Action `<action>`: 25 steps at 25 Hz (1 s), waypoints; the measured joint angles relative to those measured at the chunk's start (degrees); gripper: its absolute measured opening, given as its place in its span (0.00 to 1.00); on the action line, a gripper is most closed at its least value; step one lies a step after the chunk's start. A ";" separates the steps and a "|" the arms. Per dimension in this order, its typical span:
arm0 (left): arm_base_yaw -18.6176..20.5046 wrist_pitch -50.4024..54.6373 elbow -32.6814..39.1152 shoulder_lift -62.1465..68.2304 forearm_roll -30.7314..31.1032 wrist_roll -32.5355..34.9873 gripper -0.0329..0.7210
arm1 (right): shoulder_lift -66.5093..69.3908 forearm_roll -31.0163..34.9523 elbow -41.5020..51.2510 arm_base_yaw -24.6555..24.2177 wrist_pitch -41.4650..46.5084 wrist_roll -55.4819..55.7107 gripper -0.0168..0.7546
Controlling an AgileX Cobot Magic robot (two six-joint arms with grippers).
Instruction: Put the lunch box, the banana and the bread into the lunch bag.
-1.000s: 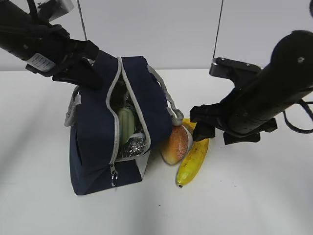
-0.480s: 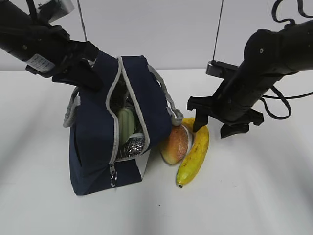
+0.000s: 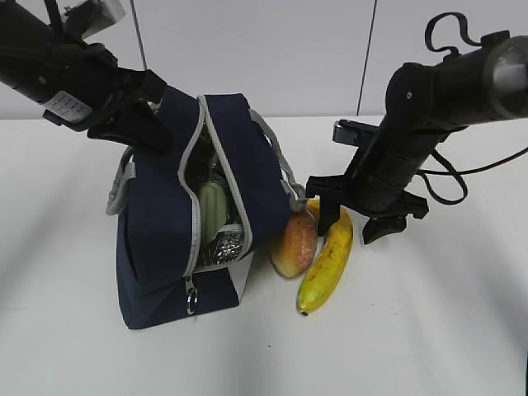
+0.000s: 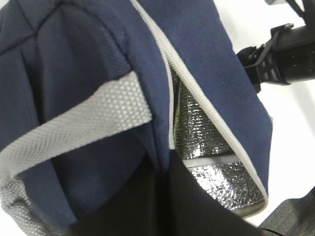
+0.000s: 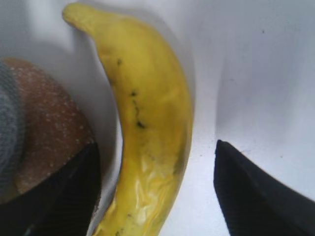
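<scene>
The navy lunch bag (image 3: 157, 239) stands unzipped, its silver lining (image 4: 216, 172) showing. Inside it stands the green-lidded lunch box (image 3: 213, 206). My left gripper (image 3: 153, 124) is shut on the bag's upper fabric edge (image 4: 147, 98) and holds that side up. The bread (image 3: 295, 243) leans against the bag's right side, and the banana (image 3: 328, 260) lies on the table beside it. My right gripper (image 3: 351, 219) is open over the banana's far end. In the right wrist view the banana (image 5: 152, 123) lies between the fingertips (image 5: 256, 196) with gaps on both sides, and the bread (image 5: 49, 132) is by the left finger.
A grey webbing handle (image 3: 285, 177) hangs off the bag's right side just above the bread. White table (image 3: 412, 330) stretches to the front and right of the banana. A dark cable (image 3: 450, 177) loops off the right arm.
My right arm has swung left and down, bringing its open gripper over the banana's far end. The left gripper and the bag have stayed put.
</scene>
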 joint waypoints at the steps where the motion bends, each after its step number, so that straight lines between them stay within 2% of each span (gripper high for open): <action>1: 0.00 0.00 0.00 0.00 0.05 0.00 0.04 | 0.31 0.00 -0.15 0.00 0.22 0.00 0.71; 5: 0.00 0.04 0.00 0.00 0.05 0.00 0.04 | 1.77 0.00 -1.45 0.00 1.82 0.00 0.65; 8: 0.00 0.04 0.00 0.00 0.09 0.00 0.04 | 2.29 0.21 -2.25 0.00 2.61 -0.54 0.47; 10: 0.00 0.04 0.00 0.00 0.09 0.00 0.04 | 2.42 -0.04 -3.11 0.00 3.78 -0.80 0.39; 13: 0.00 0.06 0.00 0.00 0.12 0.00 0.04 | 2.42 -3.38 -5.31 0.00 7.01 -0.80 0.39; 20: 0.00 0.31 0.00 0.00 0.30 0.00 0.04 | -0.13 -21.45 -13.44 -0.10 17.64 3.56 0.39; 23: 0.00 0.43 0.00 0.00 0.30 0.00 0.04 | -3.80 -22.35 -17.75 -0.13 19.36 3.90 0.39; 25: 0.00 0.43 0.00 0.00 0.44 0.00 0.04 | -5.96 -19.89 -20.78 -0.02 19.94 2.77 0.39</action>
